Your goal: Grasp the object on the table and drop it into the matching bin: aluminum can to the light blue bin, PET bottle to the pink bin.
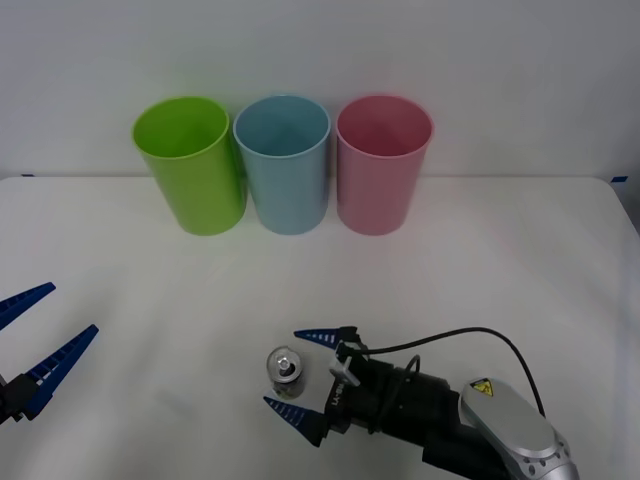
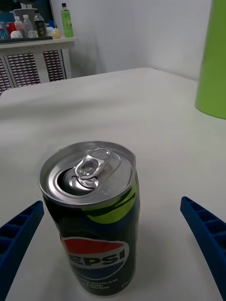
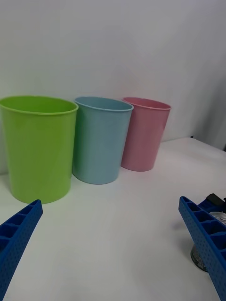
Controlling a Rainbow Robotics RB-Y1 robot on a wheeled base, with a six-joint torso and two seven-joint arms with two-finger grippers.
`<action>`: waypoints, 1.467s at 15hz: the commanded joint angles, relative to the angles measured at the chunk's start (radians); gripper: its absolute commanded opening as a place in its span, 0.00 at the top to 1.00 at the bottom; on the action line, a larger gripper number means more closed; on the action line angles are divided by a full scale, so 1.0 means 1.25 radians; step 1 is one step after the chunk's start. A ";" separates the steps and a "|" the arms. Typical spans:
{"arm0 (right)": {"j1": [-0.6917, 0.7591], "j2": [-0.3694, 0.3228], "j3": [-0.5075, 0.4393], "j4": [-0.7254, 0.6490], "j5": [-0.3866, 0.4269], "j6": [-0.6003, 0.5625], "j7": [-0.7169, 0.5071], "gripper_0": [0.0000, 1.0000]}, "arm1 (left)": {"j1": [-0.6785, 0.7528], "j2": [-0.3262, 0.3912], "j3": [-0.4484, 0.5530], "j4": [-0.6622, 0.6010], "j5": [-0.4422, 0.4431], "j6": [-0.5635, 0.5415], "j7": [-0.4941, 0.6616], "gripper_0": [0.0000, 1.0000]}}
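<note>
Can [image 1: 286,372]: upright on the table [image 1: 480,270], near its front edge, between the right fingers, untouched.
Right gripper [image 1: 302,372]: spread wide around the can.
Left gripper [image 1: 35,340]: spread, holding nothing, at far left.
Bins: green [image 1: 190,165], light blue [image 1: 284,163], pink [image 1: 381,164], in a row at the back.

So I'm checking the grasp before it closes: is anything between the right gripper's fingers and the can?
Nothing visible. The right gripper is open, with the aluminum can upright on the table between its fingers.
</note>
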 commanded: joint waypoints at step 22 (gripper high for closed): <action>0.000 0.014 0.022 0.000 0.000 0.040 0.032 1.00 | 0.000 0.000 0.000 0.000 0.000 0.000 0.000 0.00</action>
